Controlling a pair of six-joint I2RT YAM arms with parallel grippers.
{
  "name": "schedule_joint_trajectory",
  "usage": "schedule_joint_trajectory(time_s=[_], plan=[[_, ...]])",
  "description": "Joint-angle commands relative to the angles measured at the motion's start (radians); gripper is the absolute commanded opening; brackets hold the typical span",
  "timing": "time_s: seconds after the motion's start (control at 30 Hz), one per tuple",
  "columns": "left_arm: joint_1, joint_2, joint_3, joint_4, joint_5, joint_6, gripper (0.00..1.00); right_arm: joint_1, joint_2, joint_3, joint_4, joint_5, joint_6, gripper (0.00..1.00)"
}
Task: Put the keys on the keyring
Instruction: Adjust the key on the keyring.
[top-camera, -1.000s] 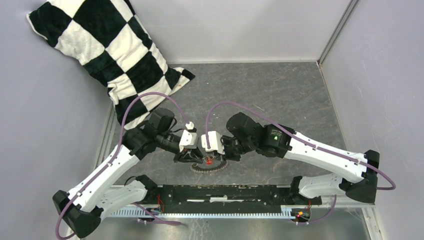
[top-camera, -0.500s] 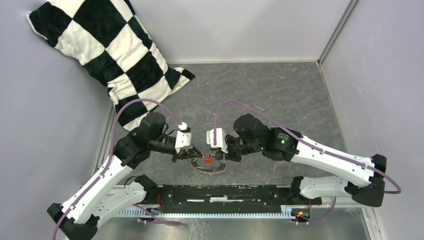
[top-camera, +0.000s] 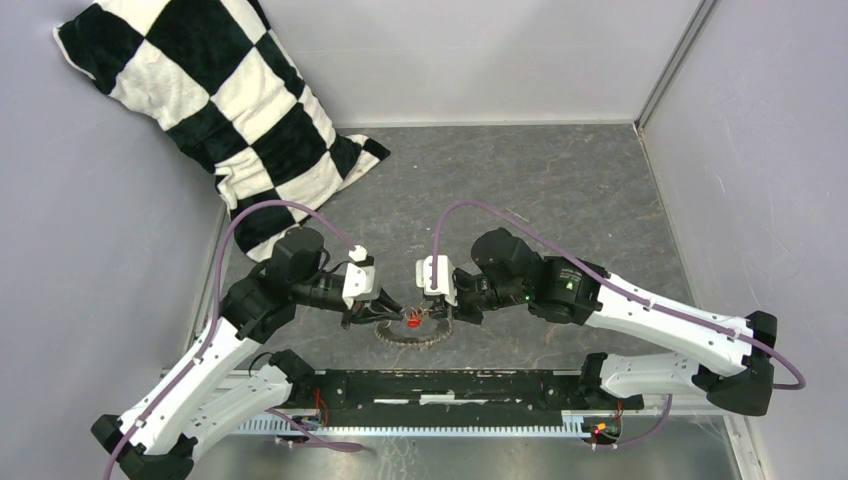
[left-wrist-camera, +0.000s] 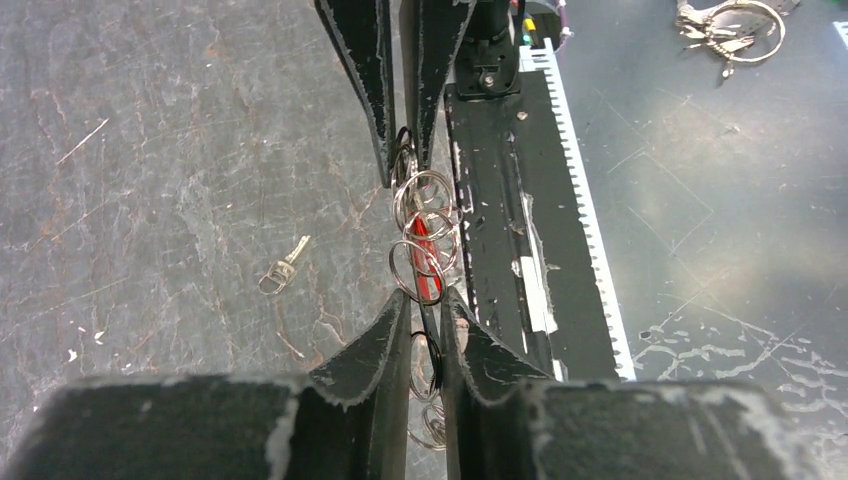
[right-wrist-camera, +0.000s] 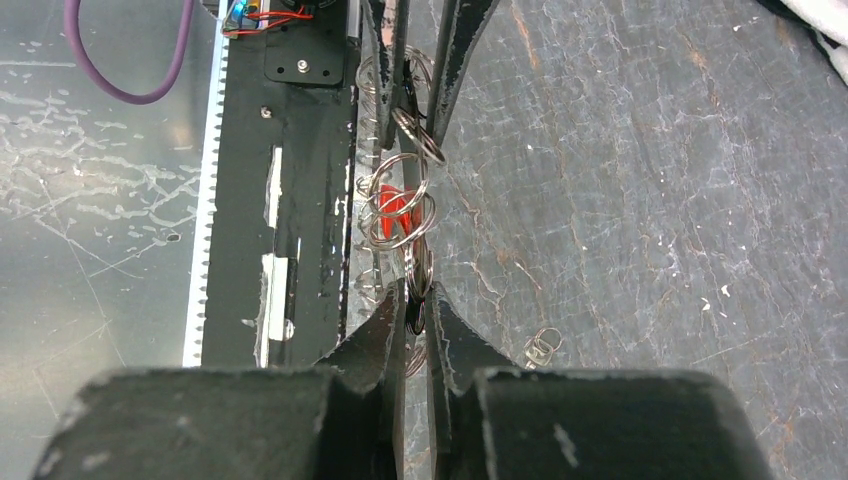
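jagged silver keyring (left-wrist-camera: 420, 215) with red tag (left-wrist-camera: 426, 272); tiny grey key (left-wrist-camera: 284, 268) apart.

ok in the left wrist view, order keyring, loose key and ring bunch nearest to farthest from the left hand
1. keyring, gripped in the left hand
2. key, on the table, view's left
3. ring bunch, top right, past the rail

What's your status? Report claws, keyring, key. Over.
Status: left claw and right claw both shut on keyring, chain strung between them. Tiny key loose on table, not threaded. No obstruction seen near it.
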Motion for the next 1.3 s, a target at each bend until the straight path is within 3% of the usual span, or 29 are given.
schedule_joint_trajectory(time_s=[0.0, 0.97, 1.13, 1.27], plan=[[-0.006, -0.011, 0.025, 0.068, 0.125, -0.004, 0.22, 0.007, 0.004, 0.014, 0.095, 0.009, 0.003, 0.06], [-0.006, -0.069, 0.043, 0.068, 0.049, 0.081, 0.38, 0.007, 0.011, -0.001, 0.094, 0.016, 0.005, 0.06], [-0.007, -0.081, 0.056, -0.008, 0.017, 0.134, 0.29, 0.007, 0.004, -0.004, 0.096, 0.027, 0.006, 0.06], [-0.006, -0.085, 0.059, -0.021, 0.013, 0.135, 0.28, 0.007, 0.005, -0.003, 0.098, 0.026, 0.006, 0.06]])
